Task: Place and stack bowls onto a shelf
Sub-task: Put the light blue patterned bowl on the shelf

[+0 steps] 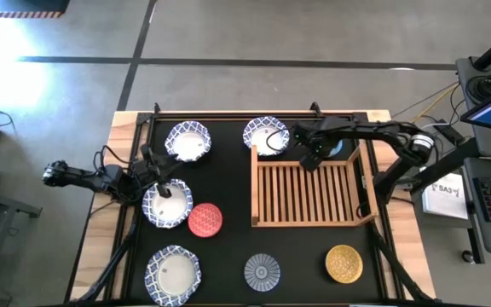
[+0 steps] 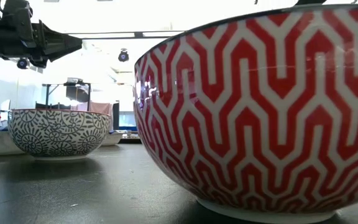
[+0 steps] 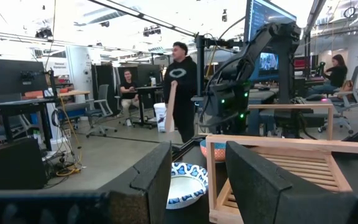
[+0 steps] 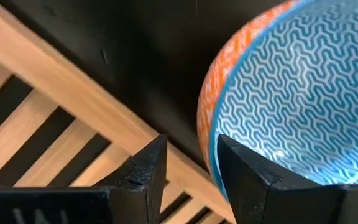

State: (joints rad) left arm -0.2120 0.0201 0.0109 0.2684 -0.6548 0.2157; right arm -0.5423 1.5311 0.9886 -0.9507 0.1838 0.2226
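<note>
Right wrist view: right gripper [image 4: 191, 165] fingers apart, straddling blue bowl [image 4: 291, 93] rim beside shelf [image 4: 48, 124]. Glazed, rigid, slippery, chippable — you pinch rim squarely. Left gripper [image 3: 197, 180] apart, idle.

The high camera hangs above the desk [image 1: 228, 128] and looks straight down, taking in both arms and the shelf [image 1: 312, 193]. The low camera sits at desk height, so near the red bowl [image 2: 260, 106] that it fills most of that picture. The left wrist camera faces level across the desk toward the shelf [image 3: 278, 163] and the room behind. The right wrist camera looks down, very near the blue bowl [image 4: 297, 93] and the shelf's rail [image 4: 73, 93].
</note>
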